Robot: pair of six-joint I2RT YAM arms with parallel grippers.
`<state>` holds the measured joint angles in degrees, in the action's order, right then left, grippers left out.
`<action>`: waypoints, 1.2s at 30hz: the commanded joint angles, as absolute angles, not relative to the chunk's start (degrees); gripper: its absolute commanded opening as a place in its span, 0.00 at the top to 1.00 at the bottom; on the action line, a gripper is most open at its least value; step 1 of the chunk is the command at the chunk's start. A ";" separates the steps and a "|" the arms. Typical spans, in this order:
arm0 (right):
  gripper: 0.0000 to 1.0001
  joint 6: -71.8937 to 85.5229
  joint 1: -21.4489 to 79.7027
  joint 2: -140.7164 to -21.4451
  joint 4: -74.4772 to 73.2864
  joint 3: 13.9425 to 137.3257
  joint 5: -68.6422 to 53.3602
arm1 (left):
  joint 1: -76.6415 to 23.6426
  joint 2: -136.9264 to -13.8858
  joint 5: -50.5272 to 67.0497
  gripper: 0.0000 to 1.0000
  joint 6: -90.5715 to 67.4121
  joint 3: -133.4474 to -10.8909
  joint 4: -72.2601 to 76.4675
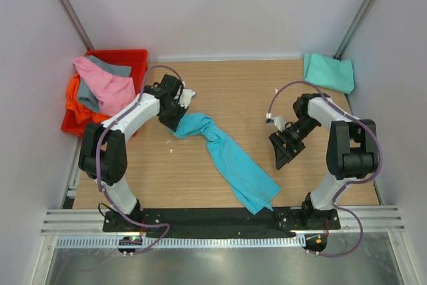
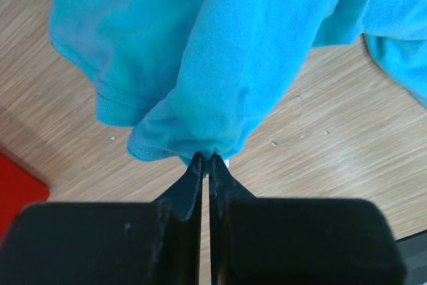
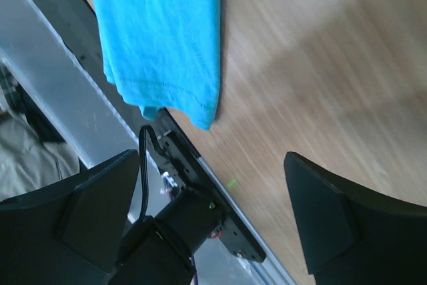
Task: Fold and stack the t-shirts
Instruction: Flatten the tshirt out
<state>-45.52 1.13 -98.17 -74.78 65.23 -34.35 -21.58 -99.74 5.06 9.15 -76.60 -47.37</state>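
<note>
**Your left claw (image 2: pixel 205 165) pinches the turquoise shirt (image 1: pixel 230 158); your right claw (image 3: pixel 210 191) waits wide and empty.**

The left claw is clamped tight on a bunched fold at the shirt's far end, toward the left edge of the table (image 1: pixel 233 91), just beside the red crate (image 1: pixel 130 53). The cloth therefore trails as a twisted rope to the near edge. That grip suits dragging or shaking the shirt flat before folding. The right claw hovers with its jaws spread over bare wood to the right of the shirt, placed to take the near hem, though which corner it aims at is hard to tell. The mint shirt (image 1: pixel 328 71) lies flat in the far right corner, a sensible base for the stack. The other shirts (image 1: pixel 107 85) are heaped in the crate.
</note>
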 commanded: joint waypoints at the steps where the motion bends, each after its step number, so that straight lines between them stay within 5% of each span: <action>1: 0.00 -47.55 3.69 -100.10 -85.61 61.53 -26.20 | -21.01 -97.30 6.68 1.00 8.61 -78.31 -46.76; 9: 0.00 -47.02 6.15 -101.95 -80.07 60.64 -25.40 | -20.48 -97.21 6.77 1.00 8.26 -77.61 -46.23; 17: 0.26 -48.87 13.70 -109.42 -72.97 60.12 -26.19 | -19.86 -96.86 6.59 1.00 8.00 -78.49 -46.49; 23: 0.25 -44.74 19.24 -114.43 -63.38 58.89 -26.63 | -19.25 -95.63 6.33 1.00 7.91 -77.35 -46.32; 25: 0.36 -44.56 20.82 -115.74 -62.84 58.53 -27.06 | -18.99 -95.19 6.24 1.00 7.91 -77.17 -46.23; 32: 0.42 -41.40 21.44 -115.49 -60.82 59.41 -27.42 | -17.84 -95.62 7.12 1.00 7.74 -78.05 -46.05; 36: 0.63 -38.85 21.80 -116.63 -60.47 60.91 -26.89 | -17.32 -95.89 8.35 1.00 7.65 -78.75 -46.14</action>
<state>-41.15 21.17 -115.15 -72.86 59.53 -27.79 -18.02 -97.21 6.59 7.90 -76.64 -47.22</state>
